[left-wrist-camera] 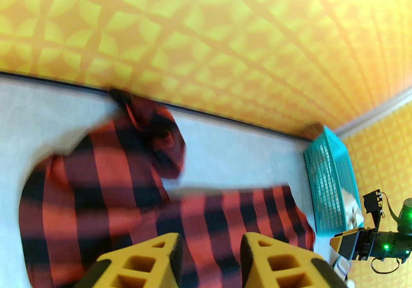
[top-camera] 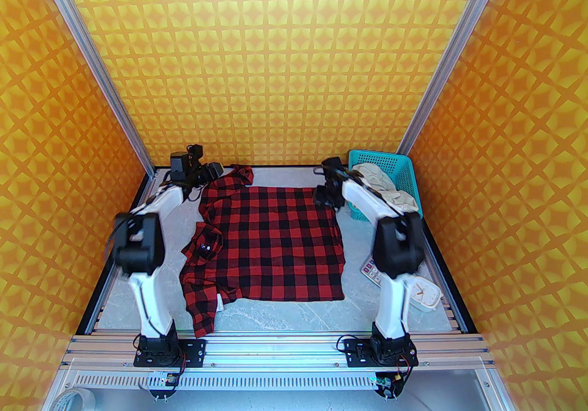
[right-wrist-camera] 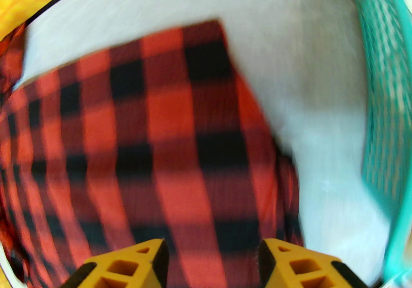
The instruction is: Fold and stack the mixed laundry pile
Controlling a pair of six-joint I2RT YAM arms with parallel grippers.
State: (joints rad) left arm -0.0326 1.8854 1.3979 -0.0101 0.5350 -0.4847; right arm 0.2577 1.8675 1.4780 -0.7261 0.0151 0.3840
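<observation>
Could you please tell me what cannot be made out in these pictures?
Calculator, top view: mostly hidden behind the right arm.
Cream garment in the basket, top view: partly covered by that arm.
Lettering on the checked shirt, top view: too small to read.
Wrist views: motion blur smears the shirt's weave.

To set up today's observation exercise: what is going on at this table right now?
Two robot arms are working on a red-and-black check shirt, which lies spread mostly flat on the table, one sleeve trailing toward the near edge. The left gripper and right gripper hover at its far corners, jaws apart with nothing pinched. The cream garment sits bunched in the teal basket at the far right, not yet folded.
</observation>
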